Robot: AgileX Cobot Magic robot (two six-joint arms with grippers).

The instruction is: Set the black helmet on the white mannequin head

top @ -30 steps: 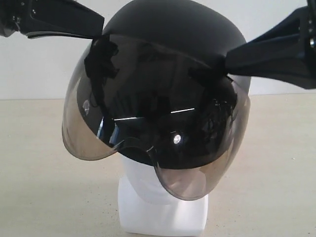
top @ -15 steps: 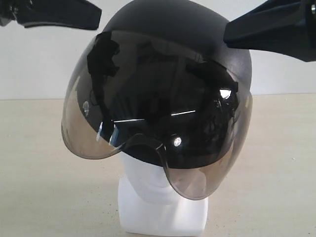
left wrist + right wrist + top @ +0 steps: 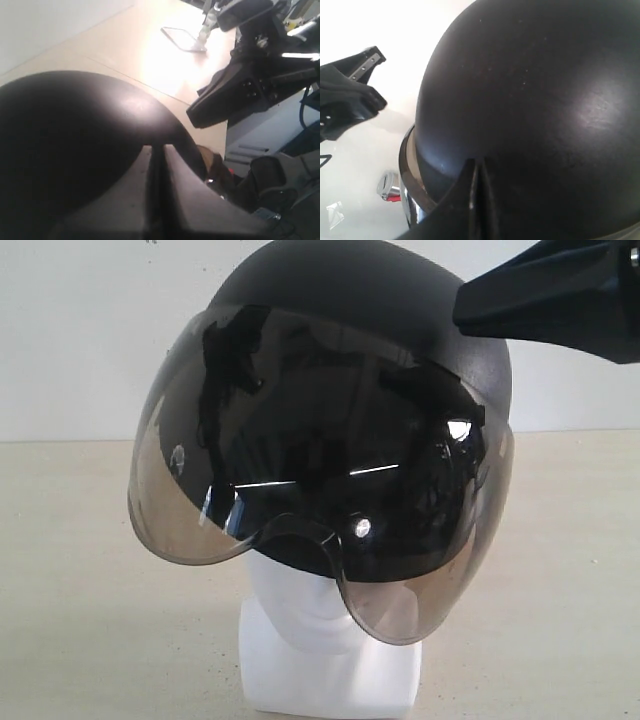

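The black helmet (image 3: 360, 300) sits over the white mannequin head (image 3: 310, 615), whose chin and blocky neck base show below the smoky visor (image 3: 300, 460). My right gripper (image 3: 468, 312) is shut with nothing in it, its tip close by the shell's upper right side. The right wrist view has those closed tips (image 3: 476, 164) right over the matte shell (image 3: 545, 100). My left gripper (image 3: 157, 148) is shut and empty, hovering beside the helmet's dome (image 3: 75, 130). It is out of the exterior view. It shows in the right wrist view as a dark shape (image 3: 347, 100) off the helmet.
The head stands on a beige table (image 3: 70, 590) before a white wall. In the left wrist view the right arm (image 3: 240, 90) hangs past the helmet, with a wire stand base (image 3: 182, 37) on the table and dark equipment beyond the table edge.
My left gripper has risen off the helmet's left side and gone out of the exterior view. The right gripper rose slightly by the shell's upper right side. The helmet shifted slightly.
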